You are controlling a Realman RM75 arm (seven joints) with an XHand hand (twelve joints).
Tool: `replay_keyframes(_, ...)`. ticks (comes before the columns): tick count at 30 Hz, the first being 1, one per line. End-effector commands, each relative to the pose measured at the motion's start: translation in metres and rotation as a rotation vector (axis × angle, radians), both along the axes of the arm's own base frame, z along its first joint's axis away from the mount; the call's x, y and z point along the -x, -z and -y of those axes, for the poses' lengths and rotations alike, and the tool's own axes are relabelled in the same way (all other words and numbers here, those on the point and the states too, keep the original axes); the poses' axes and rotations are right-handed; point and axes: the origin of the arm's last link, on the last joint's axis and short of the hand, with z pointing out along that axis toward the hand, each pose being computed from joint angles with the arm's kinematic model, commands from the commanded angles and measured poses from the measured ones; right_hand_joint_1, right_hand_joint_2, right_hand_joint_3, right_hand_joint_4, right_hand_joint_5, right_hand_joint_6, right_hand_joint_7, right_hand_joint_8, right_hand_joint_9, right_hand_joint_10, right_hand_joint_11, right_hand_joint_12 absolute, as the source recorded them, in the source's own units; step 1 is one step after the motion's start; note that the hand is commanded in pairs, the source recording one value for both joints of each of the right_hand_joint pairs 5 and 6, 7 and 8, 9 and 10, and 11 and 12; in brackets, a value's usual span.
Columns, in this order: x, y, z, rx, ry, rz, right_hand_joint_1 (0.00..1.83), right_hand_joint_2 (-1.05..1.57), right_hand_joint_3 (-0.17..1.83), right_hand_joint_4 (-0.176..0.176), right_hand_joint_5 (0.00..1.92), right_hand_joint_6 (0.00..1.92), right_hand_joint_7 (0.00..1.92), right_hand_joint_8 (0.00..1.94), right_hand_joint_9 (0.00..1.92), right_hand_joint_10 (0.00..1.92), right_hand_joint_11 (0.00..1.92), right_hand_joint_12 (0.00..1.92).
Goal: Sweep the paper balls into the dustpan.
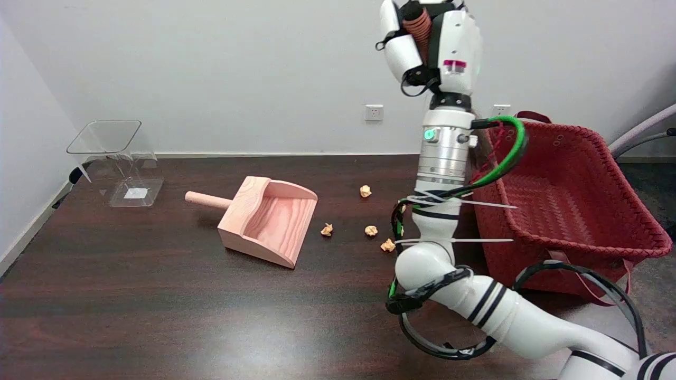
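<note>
sweeping not begun — dustpan (pixel 269 221) empty

several paper balls (pixel 371 230) lie on the table (pixel 132 306) toward its far edge; right hand (pixel 430 45) raised, grasping a brown brush handle (pixel 418 26).

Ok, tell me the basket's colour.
The basket is red and woven, clearest in the head view.

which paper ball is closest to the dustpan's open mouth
The paper ball lying just right of the wooden dustpan mouth. The others sit farther right, among them one beside it, one lower near the arm, one farther back.
</note>
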Motion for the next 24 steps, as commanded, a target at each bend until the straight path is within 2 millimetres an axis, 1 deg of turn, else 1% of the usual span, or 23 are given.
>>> replay_keyframes(1,0.040,0.006,0.030,-0.030,0.107,0.031,0.76,1.57,0.48,0.000,1.92,1.92,1.92,1.92,1.92,1.92,1.92,1.92)
replay_keyframes(4,0.050,0.004,0.030,-0.027,0.129,0.031,0.76,1.57,0.45,0.000,1.92,1.92,1.92,1.92,1.92,1.92,1.92,1.92)
replay_keyframes(7,0.063,0.003,0.030,-0.025,0.140,0.070,0.75,1.57,0.42,0.000,1.92,1.92,1.92,1.92,1.92,1.92,1.92,1.92)
replay_keyframes(10,0.080,0.003,0.029,-0.021,0.150,0.107,0.75,1.57,0.36,0.000,1.92,1.92,1.92,1.92,1.92,1.92,1.92,1.92)
replay_keyframes(14,0.097,0.001,0.023,0.019,0.146,0.129,0.74,1.57,0.29,0.000,1.92,1.92,1.92,1.92,1.92,1.92,1.92,1.92)
replay_keyframes(19,0.112,-0.003,0.014,0.062,0.163,0.121,0.74,1.57,0.24,0.000,1.92,1.92,1.92,1.92,1.92,1.92,1.92,1.92)
replay_keyframes(24,0.121,-0.006,0.011,0.072,0.186,0.134,0.73,1.57,0.22,0.000,1.92,1.92,1.92,1.92,1.92,1.92,1.92,1.92)
